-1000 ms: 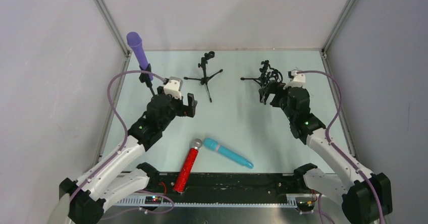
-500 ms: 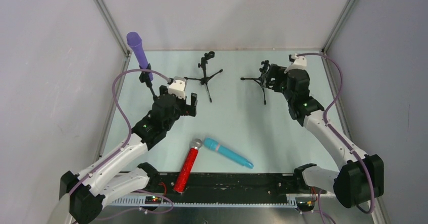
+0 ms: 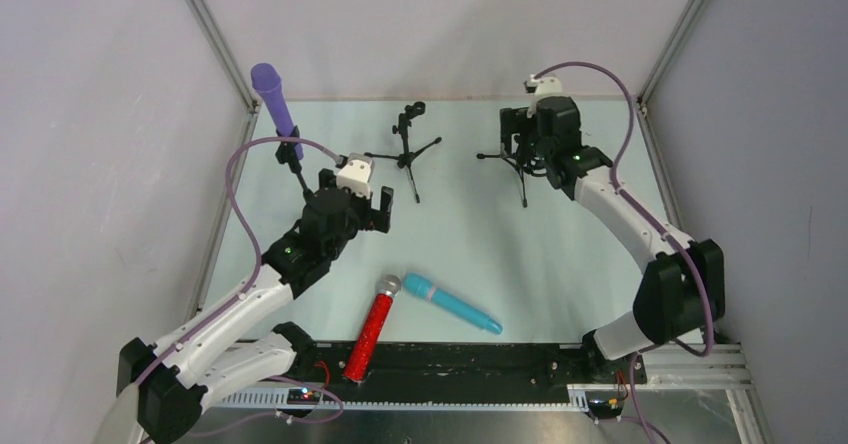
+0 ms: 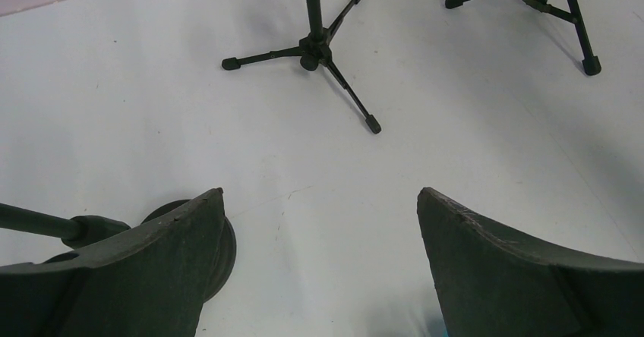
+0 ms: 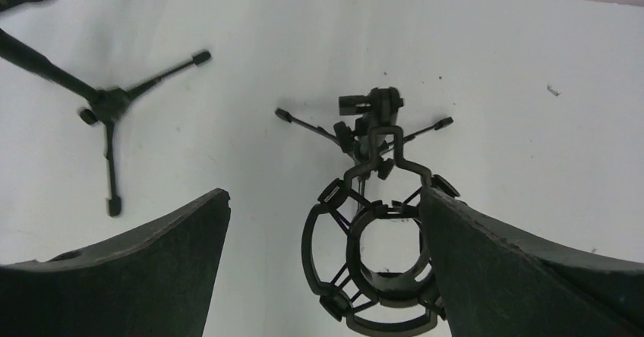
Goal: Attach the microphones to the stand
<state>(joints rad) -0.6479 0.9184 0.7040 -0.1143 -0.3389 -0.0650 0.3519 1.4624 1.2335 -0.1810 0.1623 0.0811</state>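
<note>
The purple microphone (image 3: 272, 99) stands clipped in a stand at the far left. The glittery red microphone (image 3: 370, 336) and the teal-blue one (image 3: 452, 304) lie on the table at the near middle, heads touching. An empty tripod stand (image 3: 405, 149) stands at the far middle. A second tripod stand (image 3: 520, 164) with a ring-shaped shock mount (image 5: 380, 253) stands at the far right. My left gripper (image 3: 353, 192) is open and empty, between the purple microphone's stand and the middle tripod (image 4: 315, 48). My right gripper (image 3: 525, 134) is open above the shock mount, which shows between its jaws close to the right finger (image 5: 516, 269).
The round base (image 4: 226, 246) of the purple microphone's stand sits just by my left finger (image 4: 152, 269). The right tripod's legs (image 4: 562, 3) show at the top right of the left wrist view. Enclosure walls and metal posts (image 3: 215, 39) ring the table.
My right arm has swung away towards the far wall, and its gripper now hangs over the right stand's shock mount. My left arm has barely moved and stayed open.
</note>
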